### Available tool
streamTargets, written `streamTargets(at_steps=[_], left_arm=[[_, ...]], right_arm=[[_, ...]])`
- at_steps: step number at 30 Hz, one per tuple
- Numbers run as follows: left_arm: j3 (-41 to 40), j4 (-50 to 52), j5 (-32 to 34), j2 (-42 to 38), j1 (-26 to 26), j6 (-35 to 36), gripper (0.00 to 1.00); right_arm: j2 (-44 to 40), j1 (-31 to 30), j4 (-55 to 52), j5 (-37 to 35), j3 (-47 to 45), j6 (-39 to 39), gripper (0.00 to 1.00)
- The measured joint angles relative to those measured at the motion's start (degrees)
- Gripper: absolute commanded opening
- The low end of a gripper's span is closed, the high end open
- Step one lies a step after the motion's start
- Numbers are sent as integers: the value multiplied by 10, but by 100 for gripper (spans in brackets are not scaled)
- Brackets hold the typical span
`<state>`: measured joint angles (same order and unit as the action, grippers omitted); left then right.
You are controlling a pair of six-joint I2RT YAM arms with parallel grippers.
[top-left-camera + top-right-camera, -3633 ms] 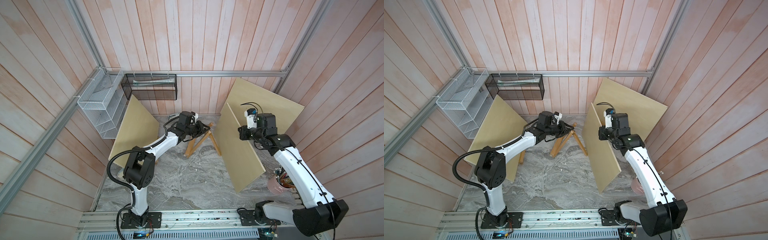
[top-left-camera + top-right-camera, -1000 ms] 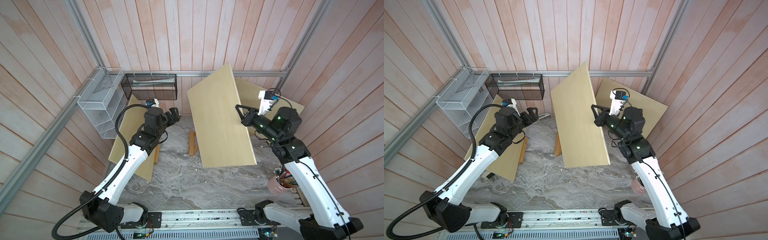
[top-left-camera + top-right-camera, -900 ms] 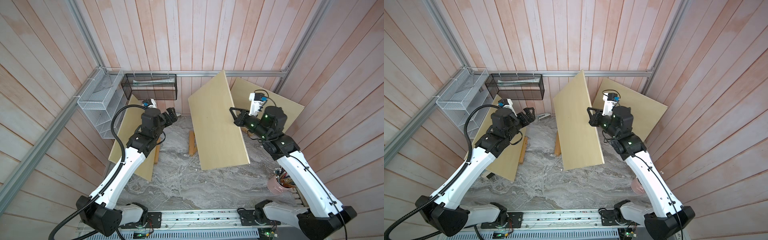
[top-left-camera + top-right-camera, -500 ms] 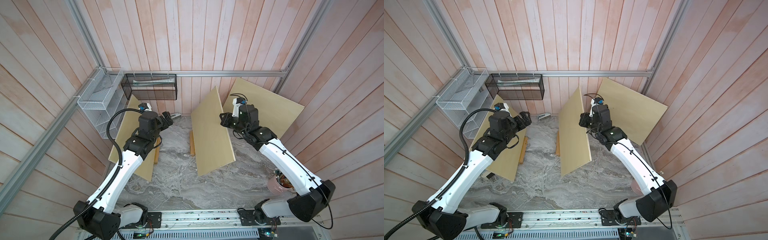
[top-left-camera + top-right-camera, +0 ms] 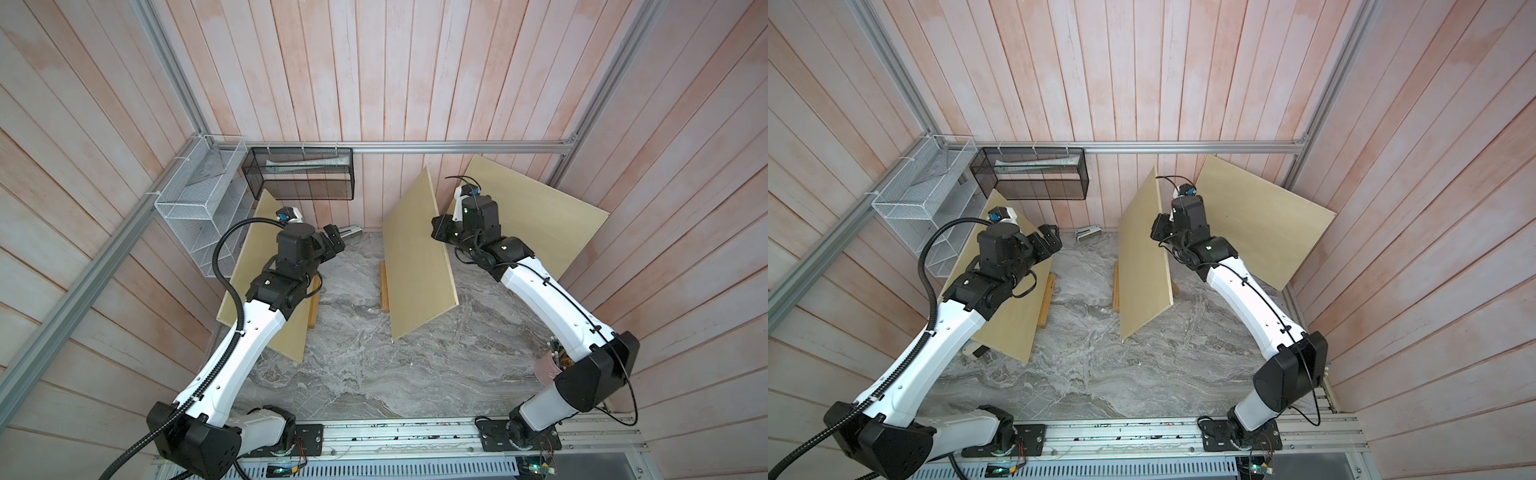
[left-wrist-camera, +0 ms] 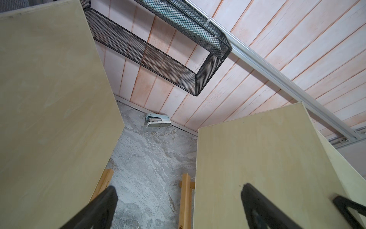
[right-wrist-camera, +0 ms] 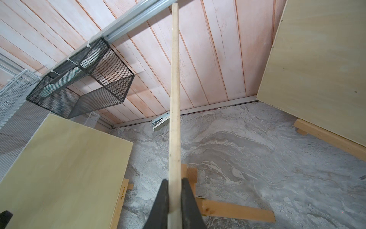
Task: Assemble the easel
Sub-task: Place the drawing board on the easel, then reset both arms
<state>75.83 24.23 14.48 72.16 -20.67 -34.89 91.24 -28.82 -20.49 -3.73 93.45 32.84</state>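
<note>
The right gripper (image 7: 175,179) was clamped tight on the upper edge of the board (image 5: 415,257), holding it nearly upright with its lower part down at the easel (image 5: 384,286). In both top views the easel stood on the table, touching or just beside the board's face on the left arm's side, with only one leg showing. From the right wrist view more of its wooden frame lay under the board. I could not tell whether the board's lower edge had seated on the easel's ledge.

The left gripper (image 5: 336,243) hung spread wide and empty, near the easel on the left arm's side and touching nothing.

The left board (image 6: 49,99) leaned beyond that gripper, farther from the easel. The right board (image 5: 540,232) leaned well apart from the easel on the right arm's side. Each seemed to rest on wooden supports of its own. A stapler (image 6: 158,121) lay behind the easel at the wall's foot.

By my reading the job was nearly done: what remained was to settle the board, let go and withdraw.
</note>
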Motion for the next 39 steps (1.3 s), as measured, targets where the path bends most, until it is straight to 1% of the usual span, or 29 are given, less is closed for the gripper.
streamTargets(at_steps=[6, 7, 10, 11, 15, 17, 18, 21, 27, 30, 33, 34, 35, 37, 39], left_arm=[[0, 3, 3, 0, 0, 2, 100], [0, 5, 6, 0, 0, 3, 100], [0, 9, 9, 0, 1, 5, 100], [0, 12, 10, 0, 1, 5, 100], [-1, 24, 10, 0, 2, 5, 100], [-5, 30, 10, 0, 2, 4, 100], [-8, 31, 10, 0, 3, 4, 100], [-24, 34, 7, 0, 7, 4, 100], [-67, 32, -16, 6, 37, 4, 100], [-85, 27, -20, 14, 47, 18, 100], [-118, 7, -20, 23, 48, 45, 100], [-135, -6, -20, 22, 48, 54, 100], [-156, -21, -20, 21, 48, 64, 100], [-212, -65, -20, 12, 48, 87, 100], [-264, -106, -21, -1, 48, 106, 100]], right_arm=[[16, 2, -2, 2, -1, 4, 0], [16, 3, -2, 1, -1, 4, 2], [17, 4, -2, 2, -1, 7, 23], [17, 4, 5, 4, -1, 10, 28], [16, 8, 54, 14, 3, 8, 43], [3, 8, 95, 24, -12, -4, 57], [-7, 8, 110, 27, -23, -13, 62], [-51, 8, 142, 33, -50, -47, 68], [-148, 22, 157, 25, -62, -122, 71], [-218, 65, 161, 13, -125, -143, 72], [-289, 146, 167, -6, -235, -142, 72], [-311, 176, 172, -11, -285, -140, 72], [-326, 194, 181, -14, -326, -140, 72], [-354, 216, 204, -23, -432, -144, 72], [-367, 219, 239, -34, -527, -153, 73]])
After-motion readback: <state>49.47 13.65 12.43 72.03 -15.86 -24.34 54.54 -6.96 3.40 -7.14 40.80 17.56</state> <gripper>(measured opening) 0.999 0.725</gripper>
